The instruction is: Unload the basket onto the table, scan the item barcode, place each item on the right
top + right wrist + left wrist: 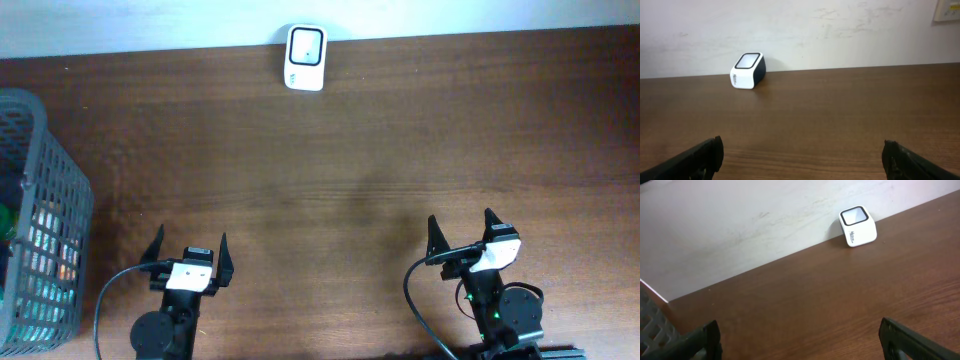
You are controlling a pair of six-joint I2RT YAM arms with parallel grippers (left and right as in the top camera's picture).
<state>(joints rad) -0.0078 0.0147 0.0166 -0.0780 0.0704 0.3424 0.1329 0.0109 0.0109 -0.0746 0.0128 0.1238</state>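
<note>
your left gripper (190, 246) and right gripper (462, 228) stood wide, empty; items lay in basket (55, 200), well apart from scanner (304, 58); nothing scanned.

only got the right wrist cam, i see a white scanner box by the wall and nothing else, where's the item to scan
Observer: Overhead shows a grey plastic mesh basket at the table's left edge, with coloured items inside it, too blurred to name.
Operator: is the left arm on it yet
Observer: No. The left gripper stands to the right of the basket, apart from it, jaws open and empty.
</note>
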